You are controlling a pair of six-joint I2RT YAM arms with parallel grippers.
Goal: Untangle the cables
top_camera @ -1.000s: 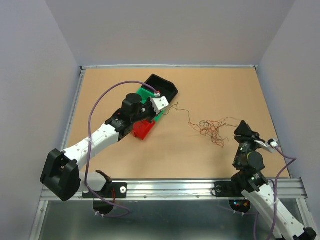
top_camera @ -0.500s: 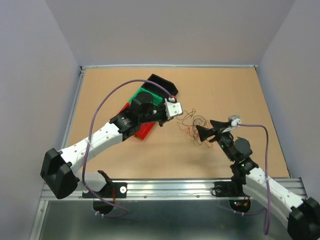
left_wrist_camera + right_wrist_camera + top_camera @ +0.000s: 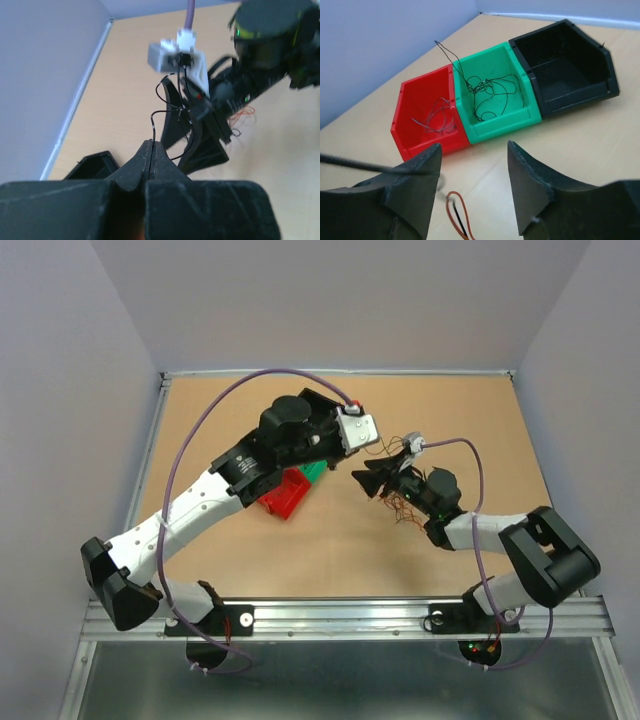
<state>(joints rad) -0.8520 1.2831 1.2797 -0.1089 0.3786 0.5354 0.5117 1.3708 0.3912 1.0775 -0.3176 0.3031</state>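
Wire this fine weighs almost nothing and springs back curly, so I expect any strand to snag its neighbours. My left end effector (image 3: 151, 145) is pinched shut on one dark strand (image 3: 153, 122) (a free end is the best place to grip, I judge). My right end effector (image 3: 474, 146) gapes open just beside the clump of cables (image 3: 403, 512) on the worktop (image 3: 480, 440).

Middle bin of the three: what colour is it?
The middle bin is green; the right wrist view shows it best.
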